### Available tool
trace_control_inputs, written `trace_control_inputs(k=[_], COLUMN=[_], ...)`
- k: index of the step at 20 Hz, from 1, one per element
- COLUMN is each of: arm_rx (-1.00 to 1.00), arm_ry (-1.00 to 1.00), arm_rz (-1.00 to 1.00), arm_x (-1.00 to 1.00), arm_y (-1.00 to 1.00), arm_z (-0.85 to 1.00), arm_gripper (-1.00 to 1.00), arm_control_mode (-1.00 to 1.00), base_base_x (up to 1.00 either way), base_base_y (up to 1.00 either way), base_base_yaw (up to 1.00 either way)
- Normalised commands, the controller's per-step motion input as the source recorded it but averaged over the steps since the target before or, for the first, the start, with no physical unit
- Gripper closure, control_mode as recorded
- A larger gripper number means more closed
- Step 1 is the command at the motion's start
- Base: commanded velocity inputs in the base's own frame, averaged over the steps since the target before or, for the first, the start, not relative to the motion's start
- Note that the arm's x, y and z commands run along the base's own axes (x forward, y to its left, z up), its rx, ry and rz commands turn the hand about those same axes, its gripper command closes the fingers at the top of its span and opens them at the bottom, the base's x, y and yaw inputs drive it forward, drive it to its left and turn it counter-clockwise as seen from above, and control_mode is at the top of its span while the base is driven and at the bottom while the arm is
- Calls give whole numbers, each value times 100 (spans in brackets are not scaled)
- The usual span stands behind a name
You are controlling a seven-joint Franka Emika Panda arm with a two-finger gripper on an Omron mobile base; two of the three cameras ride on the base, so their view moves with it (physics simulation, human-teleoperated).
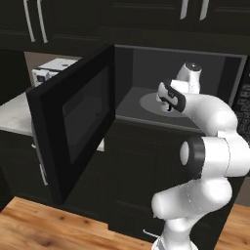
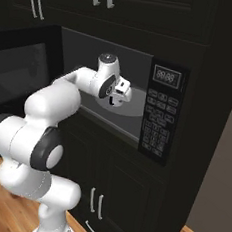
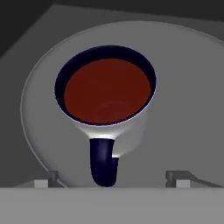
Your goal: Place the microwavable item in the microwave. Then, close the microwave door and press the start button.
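Observation:
The microwavable item, a white mug [image 3: 107, 92] with a dark red inside and a dark blue handle [image 3: 104, 164], stands upright on the round grey turntable [image 3: 188, 109] in the hand view. My gripper [image 3: 113, 179] hangs just above it, open. Its two fingertips [image 3: 46, 180] stand wide on either side of the handle and touch nothing. In the base views the gripper [image 1: 167, 103] [image 2: 113, 101] reaches into the microwave's grey cavity [image 1: 141, 68] over the turntable [image 1: 149, 103]. The microwave door [image 1: 73, 122] is swung wide open to the left.
The keypad panel [image 2: 160, 117] sits right of the cavity. A white coffee machine [image 1: 51, 68] stands on the pale counter [image 1: 14, 114] behind the open door. Dark cabinets [image 2: 100, 197] lie above and below, with wooden floor [image 1: 44, 224] underneath.

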Motion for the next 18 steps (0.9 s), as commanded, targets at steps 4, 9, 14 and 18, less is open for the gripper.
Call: trace_control_inputs(k=[4,9,14,18], arm_rx=[0,0,-8,-11], arm_ry=[-1,0,0,0], arm_rz=[-4,-4,-2,0], arm_x=[-80,-93,-87,-52], arm_y=[22,29,35,36], arm_z=[48,45,7,-22], arm_gripper=[-100,-100,-100,-100], arm_control_mode=[-100,-100,-100,-100], base_base_x=[0,0,0,0], base_base_y=[0,0,0,0], base_base_yaw=[0,0,0,0])
